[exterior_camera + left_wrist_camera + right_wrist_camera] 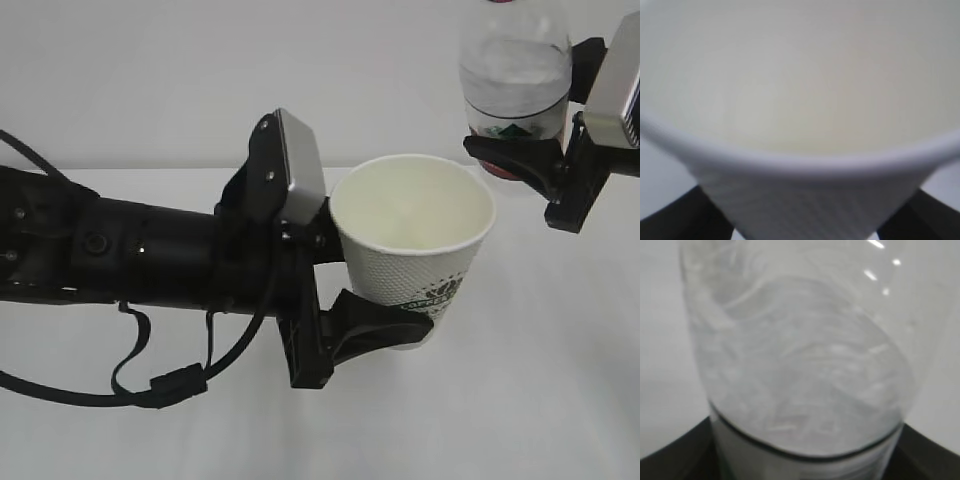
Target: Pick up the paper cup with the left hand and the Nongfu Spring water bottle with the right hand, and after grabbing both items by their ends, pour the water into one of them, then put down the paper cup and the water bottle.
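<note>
The white dimpled paper cup [412, 268] stands upright in mid-view, its mouth open and its inside cream. My left gripper [390, 300] is shut on its lower wall, with one black finger [385, 325] wrapped round the front. In the left wrist view the cup [800, 100] fills the frame between dark fingers [670, 220]. I cannot tell whether water is in the cup. The Nongfu Spring water bottle [515, 70] hangs up at the right of the cup, its top cut off by the frame. My right gripper [530, 125] is shut on its label band. Water [805, 380] shows inside the bottle.
A white table [520, 400] runs under both arms, with a pale wall behind. The left arm's black cables [150, 385] loop down over the table at the lower left.
</note>
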`<control>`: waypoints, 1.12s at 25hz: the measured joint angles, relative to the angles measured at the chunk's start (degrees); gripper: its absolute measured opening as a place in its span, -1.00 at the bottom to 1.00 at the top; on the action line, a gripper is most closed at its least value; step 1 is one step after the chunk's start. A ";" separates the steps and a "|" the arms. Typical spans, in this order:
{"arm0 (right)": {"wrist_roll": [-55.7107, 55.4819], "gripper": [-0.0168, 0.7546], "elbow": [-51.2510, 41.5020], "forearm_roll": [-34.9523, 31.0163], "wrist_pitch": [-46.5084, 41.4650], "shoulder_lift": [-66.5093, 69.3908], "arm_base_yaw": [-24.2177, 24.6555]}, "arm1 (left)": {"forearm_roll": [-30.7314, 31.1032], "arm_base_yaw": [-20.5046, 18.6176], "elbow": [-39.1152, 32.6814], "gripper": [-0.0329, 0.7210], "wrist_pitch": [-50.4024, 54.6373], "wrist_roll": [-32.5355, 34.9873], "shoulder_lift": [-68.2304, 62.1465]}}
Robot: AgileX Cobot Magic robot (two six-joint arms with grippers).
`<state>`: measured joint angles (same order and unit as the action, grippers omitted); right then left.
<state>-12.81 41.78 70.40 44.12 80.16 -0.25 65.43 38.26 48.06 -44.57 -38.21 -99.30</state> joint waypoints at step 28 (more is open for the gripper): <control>19.51 0.35 0.00 -6.86 0.11 0.00 0.00 | 1.35 1.23 3.32 0.54 0.79 -2.29 0.00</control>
<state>6.71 41.78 63.54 44.23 80.16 -0.25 66.77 39.49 51.38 -43.78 -40.50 -99.30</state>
